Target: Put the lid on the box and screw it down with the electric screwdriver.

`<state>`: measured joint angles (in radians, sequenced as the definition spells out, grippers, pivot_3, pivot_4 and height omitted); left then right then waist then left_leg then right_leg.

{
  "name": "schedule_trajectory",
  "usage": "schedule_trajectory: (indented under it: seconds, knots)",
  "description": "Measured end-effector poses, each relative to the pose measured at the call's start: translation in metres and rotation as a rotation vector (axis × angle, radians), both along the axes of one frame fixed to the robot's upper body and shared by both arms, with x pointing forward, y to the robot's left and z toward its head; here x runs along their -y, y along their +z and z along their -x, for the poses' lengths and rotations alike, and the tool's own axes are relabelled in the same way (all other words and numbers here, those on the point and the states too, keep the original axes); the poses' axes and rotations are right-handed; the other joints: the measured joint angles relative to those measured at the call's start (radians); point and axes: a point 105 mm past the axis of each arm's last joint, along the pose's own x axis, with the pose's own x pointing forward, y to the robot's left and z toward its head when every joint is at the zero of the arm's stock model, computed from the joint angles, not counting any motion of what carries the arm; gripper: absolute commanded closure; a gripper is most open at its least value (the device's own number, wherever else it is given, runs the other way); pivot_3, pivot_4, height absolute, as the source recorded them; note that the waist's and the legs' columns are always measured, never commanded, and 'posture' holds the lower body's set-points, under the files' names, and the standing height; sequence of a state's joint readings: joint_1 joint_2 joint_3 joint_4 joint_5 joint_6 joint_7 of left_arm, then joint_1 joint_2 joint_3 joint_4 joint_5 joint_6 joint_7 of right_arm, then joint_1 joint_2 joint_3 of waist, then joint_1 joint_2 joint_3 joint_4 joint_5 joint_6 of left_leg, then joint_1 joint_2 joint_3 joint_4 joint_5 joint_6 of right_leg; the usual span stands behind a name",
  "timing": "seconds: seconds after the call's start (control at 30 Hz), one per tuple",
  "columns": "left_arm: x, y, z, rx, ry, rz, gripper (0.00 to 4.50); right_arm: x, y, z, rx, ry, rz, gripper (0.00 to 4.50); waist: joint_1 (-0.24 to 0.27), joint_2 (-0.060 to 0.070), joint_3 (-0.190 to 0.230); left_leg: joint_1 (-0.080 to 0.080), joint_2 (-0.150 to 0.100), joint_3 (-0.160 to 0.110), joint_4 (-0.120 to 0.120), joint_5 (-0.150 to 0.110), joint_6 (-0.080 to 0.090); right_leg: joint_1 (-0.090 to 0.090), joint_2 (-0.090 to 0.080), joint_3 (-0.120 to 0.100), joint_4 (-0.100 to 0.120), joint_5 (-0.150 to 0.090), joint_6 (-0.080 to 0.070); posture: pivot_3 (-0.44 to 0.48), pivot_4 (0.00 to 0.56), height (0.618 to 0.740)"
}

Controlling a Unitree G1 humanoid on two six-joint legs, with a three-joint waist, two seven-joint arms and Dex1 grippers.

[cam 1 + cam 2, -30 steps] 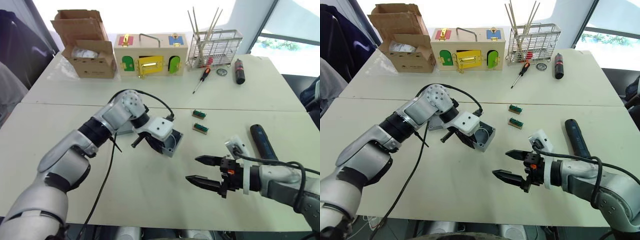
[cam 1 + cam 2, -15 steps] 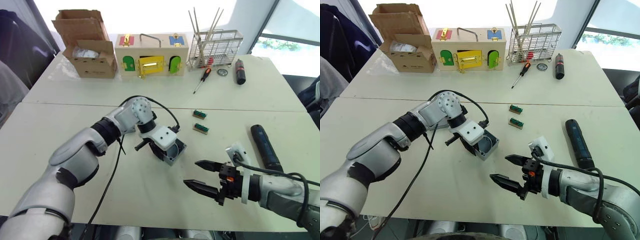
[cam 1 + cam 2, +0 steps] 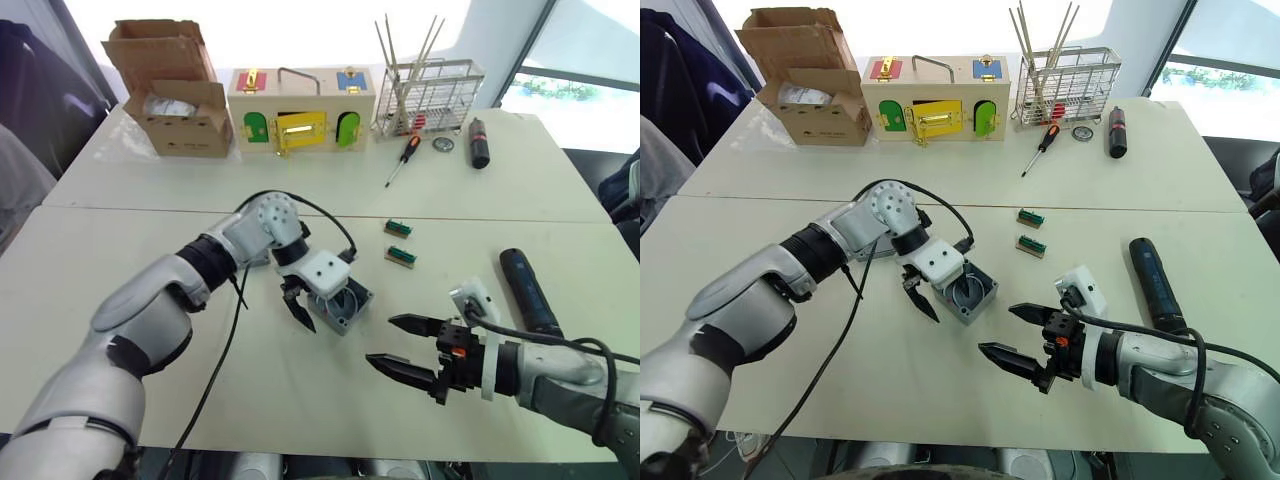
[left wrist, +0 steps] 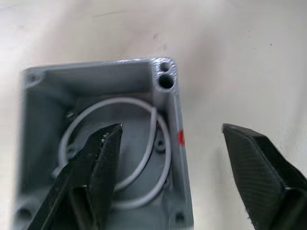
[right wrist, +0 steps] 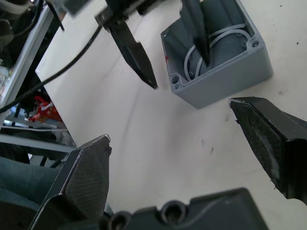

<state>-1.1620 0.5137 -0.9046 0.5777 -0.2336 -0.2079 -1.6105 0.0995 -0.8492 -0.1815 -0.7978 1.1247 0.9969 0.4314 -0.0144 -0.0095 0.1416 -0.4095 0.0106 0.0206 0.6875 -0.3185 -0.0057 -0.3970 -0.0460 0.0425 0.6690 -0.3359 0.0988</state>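
Note:
The box point(image 3: 347, 304) is a small grey enclosure with white wires coiled inside, standing open side up on the table point(image 3: 120, 250) near its middle. My left gripper point(image 4: 171, 128) is open and straddles the box's wall with the red mark point(image 4: 180, 137), one finger inside the box and one outside, neither pressing on it. My right gripper point(image 3: 400, 346) hovers open and empty just right of the box. The electric screwdriver point(image 3: 527, 290), thick and dark blue, lies on the table beyond the right gripper. The lid is partly hidden behind my left arm.
Two small green connectors point(image 3: 400, 228) lie behind the box. Along the far edge stand a cardboard carton point(image 3: 185, 110), a wooden box with coloured doors point(image 3: 300, 105) and a wire rack point(image 3: 430, 95). Near the rack lie a red-and-black hand screwdriver point(image 3: 405, 158) and a black cylinder point(image 3: 479, 142).
My left gripper carried the tilted box a little toward the right gripper, set it flat and opened off its wall. The right gripper barely moved.

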Motion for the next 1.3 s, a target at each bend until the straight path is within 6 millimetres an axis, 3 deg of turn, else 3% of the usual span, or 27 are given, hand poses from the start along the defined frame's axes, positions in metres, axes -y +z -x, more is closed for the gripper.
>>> schedule_trajectory:
  seconds: [0.07, 0.17, 0.3, 0.33, 0.4, 0.47, 0.57, 0.7, 0.77, 0.83, 1.03, 1.3]
  knots:
    - [-0.008, 0.014, -0.004, -0.001, 0.065, 0.022, 1.39, 0.002, 0.0, 0.0, -0.005, 0.015, 0.01, 0.0, 0.0, 0.0, 0.0, 0.0, 0.0, 0.0, 0.0, 0.0, 0.0, 0.0, 0.0, 0.0, 0.0, 0.0, 0.0, 0.0, 0.15, 0.74]
    - [-0.018, 0.054, -0.009, -0.014, 0.191, 0.119, 1.39, 0.007, 0.006, -0.001, -0.005, 0.053, 0.033, 0.0, 0.001, 0.0, 0.0, 0.0, 0.0, -0.001, 0.001, 0.0, 0.0, 0.0, 0.0, 0.0, 0.0, 0.0, 0.0, 0.0, 0.15, 0.74]
    - [-0.05, 0.117, -0.035, 0.013, 0.585, 0.398, 1.39, 0.023, 0.048, -0.027, 0.131, 0.037, 0.012, 0.0, -0.005, 0.0, 0.0, 0.001, 0.0, -0.001, 0.003, -0.002, 0.003, 0.001, -0.001, 0.0, 0.001, 0.0, 0.0, 0.0, 0.15, 0.74]
    - [-0.06, 0.121, -0.044, 0.057, 0.687, 0.43, 1.39, 0.024, 0.057, -0.032, 0.162, 0.037, 0.001, 0.0, -0.004, 0.001, 0.0, 0.002, 0.001, -0.002, 0.004, -0.003, 0.005, 0.002, 0.0, 0.0, 0.001, 0.0, 0.0, 0.0, 0.15, 0.74]
    - [-0.096, 0.118, -0.073, 0.123, 1.088, 0.484, 1.39, 0.018, 0.078, -0.042, 0.226, 0.082, -0.035, 0.0, -0.005, 0.002, -0.001, 0.002, 0.001, -0.004, 0.005, -0.003, 0.006, 0.002, 0.0, 0.001, 0.003, 0.0, 0.001, 0.0, 0.15, 0.74]
    - [-0.131, 0.102, -0.086, 0.063, 1.478, 0.491, 1.39, 0.006, 0.092, -0.045, 0.266, 0.162, -0.054, 0.0, -0.006, 0.001, 0.0, -0.001, 0.001, -0.006, 0.008, -0.004, 0.006, -0.002, 0.001, 0.0, 0.011, 0.0, 0.001, 0.0, 0.15, 0.74]
    - [-0.162, 0.086, -0.079, -0.108, 1.888, 0.49, 1.39, -0.009, 0.093, -0.049, 0.258, 0.258, -0.066, 0.0, 0.002, -0.002, 0.001, -0.005, -0.001, -0.011, 0.011, -0.004, 0.007, -0.006, 0.0, -0.002, 0.018, 0.0, 0.001, 0.0, 0.15, 0.74]
    - [-0.196, 0.075, -0.061, -0.219, 2.189, 0.559, 1.39, -0.022, 0.083, -0.055, 0.226, 0.333, -0.07, 0.0, 0.001, -0.002, 0.0, -0.011, -0.005, -0.016, 0.013, -0.003, 0.006, -0.009, -0.004, -0.003, 0.019, 0.0, 0.001, 0.0, 0.15, 0.74]
    - [-0.211, 0.05, -0.05, -0.257, 2.287, 0.543, 1.39, -0.026, 0.075, -0.059, 0.209, 0.346, -0.086, 0.0, -0.001, -0.002, 0.0, -0.011, -0.006, -0.016, 0.013, -0.003, 0.004, -0.009, -0.004, -0.003, 0.019, 0.0, 0.001, 0.0, 0.15, 0.74]
    - [-0.211, 0.03, -0.045, -0.318, 2.317, 0.513, 1.39, -0.03, 0.069, -0.06, 0.196, 0.354, -0.089, 0.0, 0.003, -0.003, 0.001, -0.013, -0.006, -0.019, 0.013, 0.0, 0.0, -0.01, -0.004, -0.003, 0.02, 0.0, 0.001, 0.0, 0.15, 0.74]
    - [-0.206, 0.042, -0.048, -0.367, 2.288, 0.572, 1.39, -0.037, 0.065, -0.058, 0.21, 0.353, -0.115, 0.0, 0.003, -0.004, 0.0, -0.016, -0.015, -0.028, 0.012, 0.002, -0.004, -0.012, -0.011, -0.006, 0.024, 0.0, 0.001, 0.0, 0.15, 0.74]
    - [-0.178, 0.05, -0.057, -0.43, 2.186, 0.478, 1.39, -0.034, 0.06, -0.045, 0.218, 0.29, -0.129, 0.0, -0.002, -0.004, 0.0, -0.015, -0.021, -0.03, 0.013, 0.002, -0.004, -0.012, -0.018, -0.017, 0.03, 0.0, 0.001, 0.0, 0.15, 0.74]
